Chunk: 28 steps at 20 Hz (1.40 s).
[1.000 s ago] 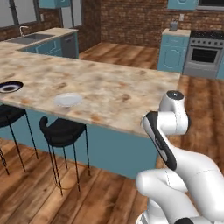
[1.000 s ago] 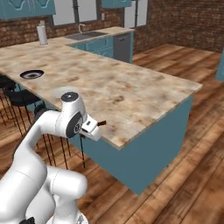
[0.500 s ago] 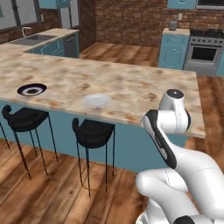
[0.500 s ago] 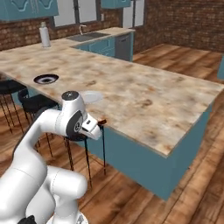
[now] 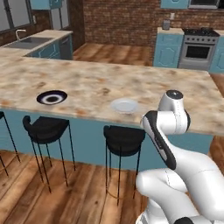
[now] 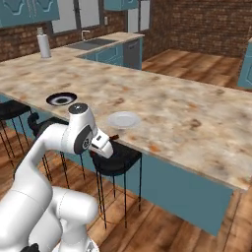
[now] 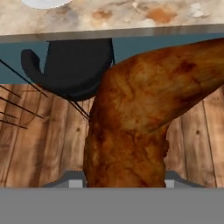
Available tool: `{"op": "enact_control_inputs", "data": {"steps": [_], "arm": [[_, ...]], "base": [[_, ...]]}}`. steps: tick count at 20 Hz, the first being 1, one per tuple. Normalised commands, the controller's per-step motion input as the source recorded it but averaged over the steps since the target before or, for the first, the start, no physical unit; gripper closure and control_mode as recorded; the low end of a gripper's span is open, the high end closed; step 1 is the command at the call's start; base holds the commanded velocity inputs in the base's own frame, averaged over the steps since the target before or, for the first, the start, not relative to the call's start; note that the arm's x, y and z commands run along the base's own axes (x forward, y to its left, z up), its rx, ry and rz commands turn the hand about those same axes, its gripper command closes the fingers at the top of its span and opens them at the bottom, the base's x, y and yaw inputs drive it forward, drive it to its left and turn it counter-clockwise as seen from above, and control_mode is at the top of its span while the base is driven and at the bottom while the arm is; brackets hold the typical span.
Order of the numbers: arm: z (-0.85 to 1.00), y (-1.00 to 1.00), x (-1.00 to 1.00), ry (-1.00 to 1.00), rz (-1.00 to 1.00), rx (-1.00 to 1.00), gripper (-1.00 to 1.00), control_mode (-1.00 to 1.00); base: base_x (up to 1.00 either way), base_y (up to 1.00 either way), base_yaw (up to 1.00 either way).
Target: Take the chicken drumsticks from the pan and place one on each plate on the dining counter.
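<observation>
Glossy orange-brown chicken drumstick (image 7: pixel 131 127) close up, black padded stool (image 7: pixel 72 70) beneath beige marbled stone counter edge (image 7: pixel 131 17), brown plank floor (image 7: pixel 39 153)

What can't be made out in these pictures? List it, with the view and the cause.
- Gripper fingers: in the hand view the chicken drumstick partly covers them; in the right base view they are too small to make out.
- Drumstick's far end: cut off by the right edge of the hand view.
- White plate: cut off by the top edge of the hand view.
- Dark dish: its contents are too small in both base views.
</observation>
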Motion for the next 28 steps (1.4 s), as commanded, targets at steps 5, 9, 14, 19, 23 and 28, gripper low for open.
{"op": "enact_control_inputs", "data": {"steps": [5,9,14,19,23,28], "arm": [[0.00,0.00,0.00,0.00,0.00,0.00,1.00,1.00],[0.00,0.00,0.00,0.00,0.00,0.00,1.00,1.00],[0.00,0.00,0.00,0.00,0.00,0.00,1.00,1.00],[0.00,0.00,0.00,0.00,0.00,0.00,1.00,1.00],[0.00,0.00,0.00,0.00,0.00,0.00,1.00,1.00],[0.00,0.00,0.00,0.00,0.00,0.00,1.00,1.00]], "base": [[0.05,1.00,-0.21],[0.11,0.93,-0.18],[0.29,0.44,-0.16],[0.51,0.04,-0.13],[0.60,0.38,-0.09],[0.46,0.55,-0.07]]}}
